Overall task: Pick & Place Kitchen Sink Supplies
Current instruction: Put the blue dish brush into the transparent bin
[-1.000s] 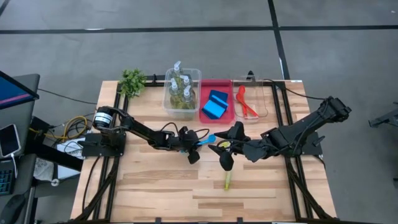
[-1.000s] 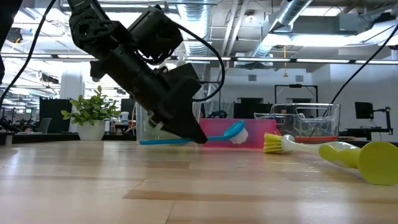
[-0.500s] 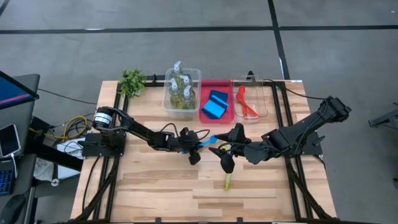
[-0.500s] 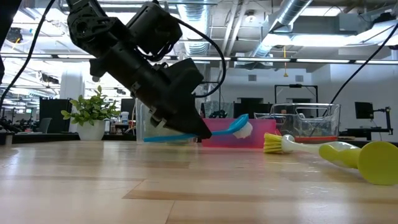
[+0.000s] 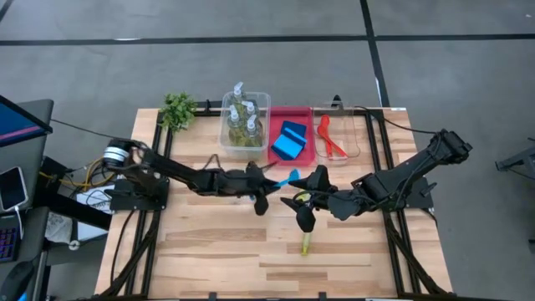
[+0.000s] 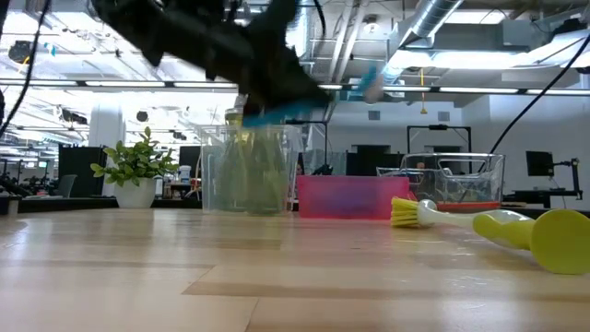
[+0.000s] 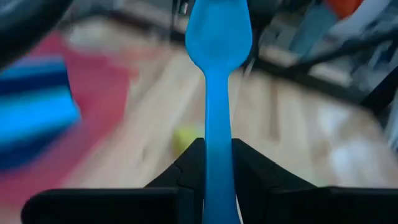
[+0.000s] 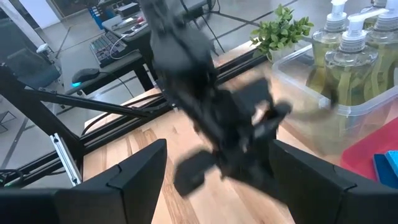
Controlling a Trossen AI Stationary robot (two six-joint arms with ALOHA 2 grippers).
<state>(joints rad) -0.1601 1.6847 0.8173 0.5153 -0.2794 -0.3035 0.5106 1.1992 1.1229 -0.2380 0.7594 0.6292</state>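
The left gripper (image 5: 263, 186), at table centre, is clamped on the handle of the blue brush (image 5: 287, 179), which it holds clear of the wood with the head pointing toward two o'clock, short of the clear brush tub (image 5: 357, 134). To do this well, I judge it should carry the brush high over the red tray (image 5: 306, 155) and lower it lengthwise beside the red brushes (image 5: 329, 137). The right gripper (image 5: 308, 196) waits just at three o'clock of it, jaws spread wide and empty, over the yellow-green brush (image 5: 306, 238). Counted: four soap bottles (image 5: 242, 117) in their tub (image 5: 264, 104), two blue sponges (image 5: 290, 139) that I can separate, four brushes.
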